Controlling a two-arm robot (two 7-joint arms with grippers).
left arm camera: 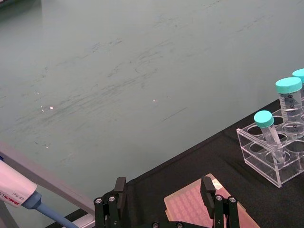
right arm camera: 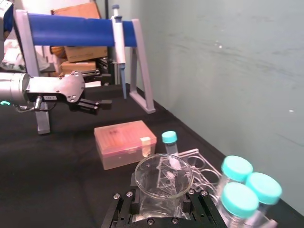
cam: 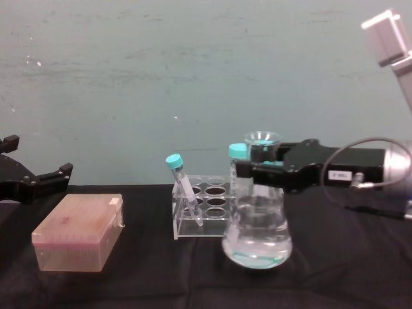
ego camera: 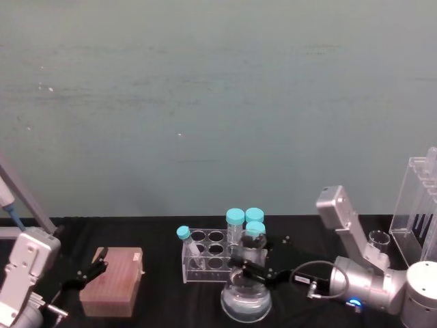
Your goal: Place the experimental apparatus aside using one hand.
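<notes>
A conical flask [cam: 257, 235] with clear liquid stands low on the black cloth in front of the tube rack; I cannot tell whether its base touches. My right gripper [cam: 261, 168] reaches in from the right and is shut on the flask's neck, just under the rim [right arm camera: 164, 175]. From above, the right gripper [ego camera: 249, 268] sits over the flask [ego camera: 246, 304]. A tall acrylic stand [ego camera: 415, 208] and a small glass beaker [ego camera: 379, 239] are at the far right. My left gripper [left arm camera: 164, 194] hangs open at the left, over the pink box.
A clear rack [ego camera: 208, 254] of teal-capped tubes [cam: 175, 161] stands right behind the flask. A pink tip box [cam: 78, 239] lies to the left. A blue pipette stand [right arm camera: 76, 29] is at the far left, and a green wall closes the table's back.
</notes>
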